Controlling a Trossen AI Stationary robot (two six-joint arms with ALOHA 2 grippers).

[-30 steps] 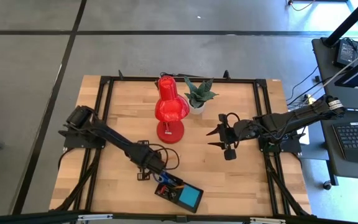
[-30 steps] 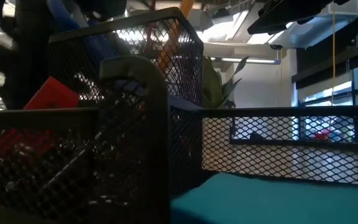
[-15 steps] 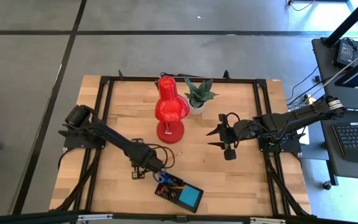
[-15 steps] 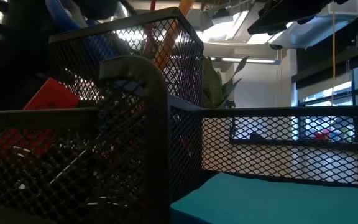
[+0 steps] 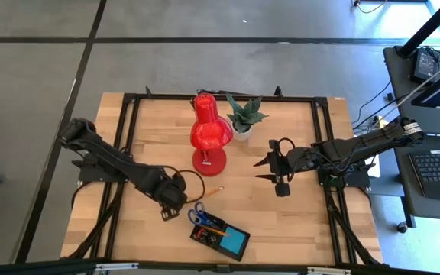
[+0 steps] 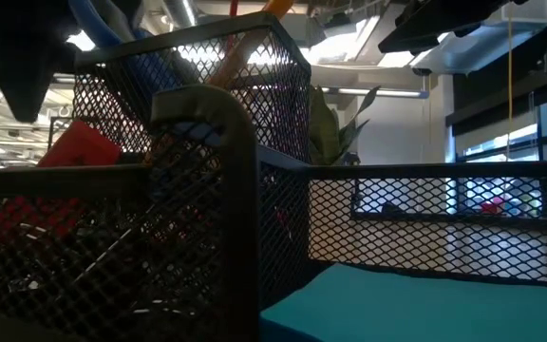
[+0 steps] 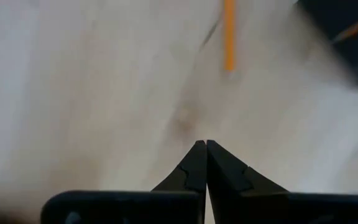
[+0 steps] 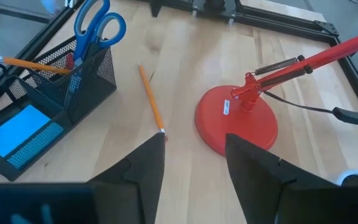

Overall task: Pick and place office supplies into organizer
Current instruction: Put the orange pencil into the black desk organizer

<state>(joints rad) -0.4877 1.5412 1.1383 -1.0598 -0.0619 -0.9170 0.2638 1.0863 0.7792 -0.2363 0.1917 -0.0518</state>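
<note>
The organizer (image 5: 221,235), a black mesh tray, stands near the table's front edge. Blue-handled scissors (image 8: 98,23) and an orange pencil (image 8: 30,63) stand upright in its tall compartment. A blue note pad (image 8: 18,130) lies in its flat compartment, and a red block (image 6: 79,152) shows behind the mesh. Another orange pencil (image 5: 212,191) lies on the bare table, between the organizer and the lamp. My left gripper (image 5: 176,200) hangs shut, pointing down, just left of the organizer and holding nothing (image 7: 202,148). My right gripper (image 5: 265,169) waits open at mid-table, right of the lamp.
A red desk lamp (image 5: 209,131) stands on its round base (image 8: 235,121) at the table's middle. Beside it, toward the far edge, is a small green potted plant (image 5: 244,116). Bare wood lies between the two grippers and along the left side.
My left gripper has risen from over the organizer's tall compartment and drawn back toward the table's left edge, rolling at the wrist and staying shut. The scissors' blue handles, covered by it before, now show in the organizer. My right arm kept still.
</note>
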